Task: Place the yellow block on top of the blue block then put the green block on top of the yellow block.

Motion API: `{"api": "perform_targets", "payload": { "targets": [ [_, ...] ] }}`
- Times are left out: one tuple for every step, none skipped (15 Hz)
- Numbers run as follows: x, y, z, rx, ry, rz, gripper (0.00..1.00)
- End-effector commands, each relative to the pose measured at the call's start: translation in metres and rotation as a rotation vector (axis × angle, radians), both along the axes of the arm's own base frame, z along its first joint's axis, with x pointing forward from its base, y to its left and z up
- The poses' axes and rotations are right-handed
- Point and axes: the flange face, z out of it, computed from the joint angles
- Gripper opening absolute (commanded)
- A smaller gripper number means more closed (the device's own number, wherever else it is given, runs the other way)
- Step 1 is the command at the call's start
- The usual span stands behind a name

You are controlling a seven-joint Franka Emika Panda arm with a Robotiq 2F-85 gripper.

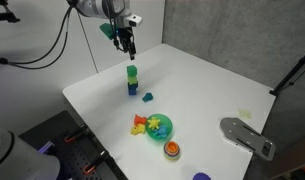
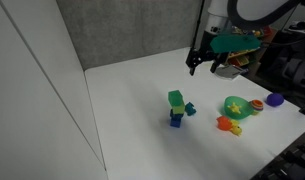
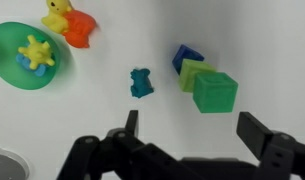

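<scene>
Three cubes stand in one stack on the white table (image 1: 202, 85). The blue block (image 1: 132, 90) is at the bottom, the yellow block (image 1: 132, 80) sits on it, and the green block (image 1: 132, 71) is on top. The stack also shows in an exterior view with the green block (image 2: 176, 99) over the blue block (image 2: 176, 120). In the wrist view I see the green block (image 3: 215, 92), the yellow block (image 3: 193, 73) and the blue block (image 3: 185, 56) from above. My gripper (image 1: 127, 42) (image 2: 204, 66) (image 3: 189, 128) is open and empty, raised above and apart from the stack.
A small teal-blue toy figure (image 1: 147, 97) (image 3: 141, 82) lies beside the stack. A green bowl (image 1: 164, 127) (image 3: 12, 55) with toy pieces, and yellow and orange toys (image 1: 142, 124) (image 3: 70, 22), lie toward the table's front. A grey bracket (image 1: 244, 135) sits at the table's edge.
</scene>
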Motion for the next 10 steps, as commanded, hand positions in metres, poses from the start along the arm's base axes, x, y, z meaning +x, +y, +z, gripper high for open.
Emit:
{"api": "perform_targets", "payload": {
  "targets": [
    [-0.031, -0.05, 0.03, -0.001, 0.027, -0.005, 1.0],
    [-0.036, -0.063, 0.038, -0.002, 0.035, -0.007, 1.0],
    [-0.043, -0.078, 0.046, -0.008, 0.039, -0.011, 1.0],
    [-0.05, -0.089, 0.055, -0.006, 0.046, -0.011, 1.0],
    [-0.058, -0.1, 0.065, 0.001, 0.053, -0.001, 1.0],
    [-0.066, -0.108, 0.074, 0.015, 0.059, 0.013, 1.0],
    [-0.074, -0.116, 0.084, 0.031, 0.064, 0.026, 1.0],
    [-0.082, -0.122, 0.094, 0.046, 0.081, 0.033, 1.0],
    [-0.088, -0.127, 0.102, 0.052, 0.092, 0.036, 1.0],
    [-0.094, -0.131, 0.11, 0.054, 0.101, 0.038, 1.0]
  ]
}}
